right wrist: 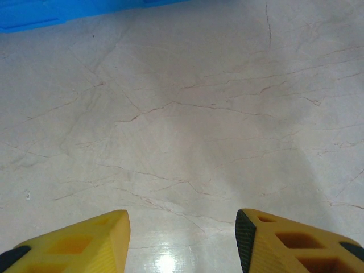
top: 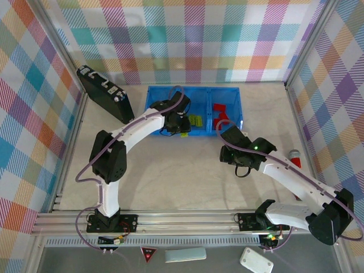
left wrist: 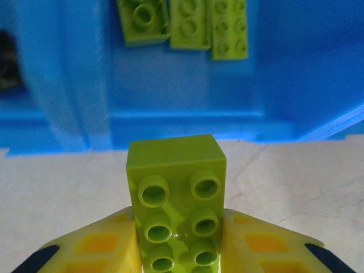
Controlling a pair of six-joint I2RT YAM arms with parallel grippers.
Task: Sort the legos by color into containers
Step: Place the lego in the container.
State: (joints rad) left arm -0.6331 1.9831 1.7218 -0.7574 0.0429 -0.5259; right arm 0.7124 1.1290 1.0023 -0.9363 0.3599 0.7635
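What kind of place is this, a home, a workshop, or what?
Probably a robot test booth, not a home: checked cloth walls enclose a marble-look table, and two arms are bolted to a metal rail at its near edge.

one blue tray (top: 199, 99), four lime-green bricks (left wrist: 176, 165), perhaps three red bricks (top: 219, 106) at its three o'clock end, one black case (top: 105, 94), one red cylinder (top: 296, 160)

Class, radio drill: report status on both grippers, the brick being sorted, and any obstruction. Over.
Left gripper shut on lime-green brick, short of blue tray. Right gripper open, empty, over table. Green bricks in compartment ahead; only tray wall between.
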